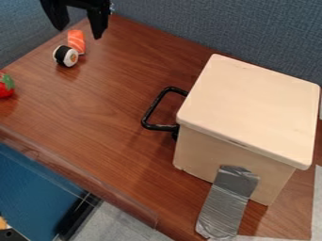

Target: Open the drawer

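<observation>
Camera view: one box [252,110], one handle [155,106]

The gripper [79,33] is black — two thick, angular fingers [98,22] tapering toward narrow tips.

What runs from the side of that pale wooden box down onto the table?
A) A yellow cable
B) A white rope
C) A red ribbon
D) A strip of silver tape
D: the silver tape is stuck to the side of the wooden box and continues down onto the brown table.
</observation>
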